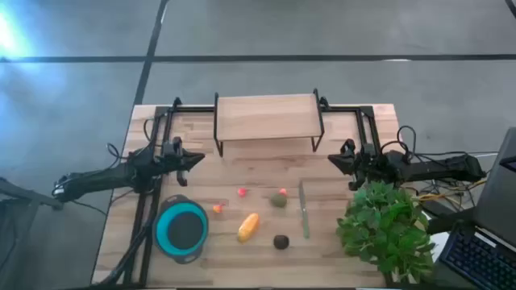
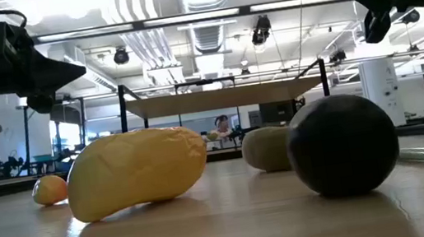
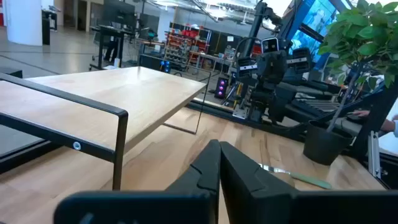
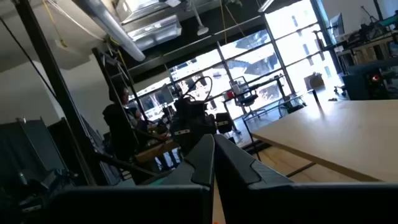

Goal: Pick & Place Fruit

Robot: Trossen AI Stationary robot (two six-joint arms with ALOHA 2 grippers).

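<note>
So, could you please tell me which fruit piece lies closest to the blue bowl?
The tiny orange piece, just off the blue bowl's upper right rim; the yellow-orange oblong fruit lies farther away.

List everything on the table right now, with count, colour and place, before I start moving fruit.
oblong fruit: one, yellow-orange, front centre, right of the bowl
round fruit: one, blackish, right of the oblong one
green fruit: one, olive, mid-table
tiny red fruit: two, mid-table
tiny orange fruit: one, near the bowl
bowl: one, teal, front left
knife: one, green-handled, beside the plant
plant: one, green, front right
shelf: one, wooden, rear centre
left gripper: shut, empty, left of centre
right gripper: shut, empty, right of centre
</note>
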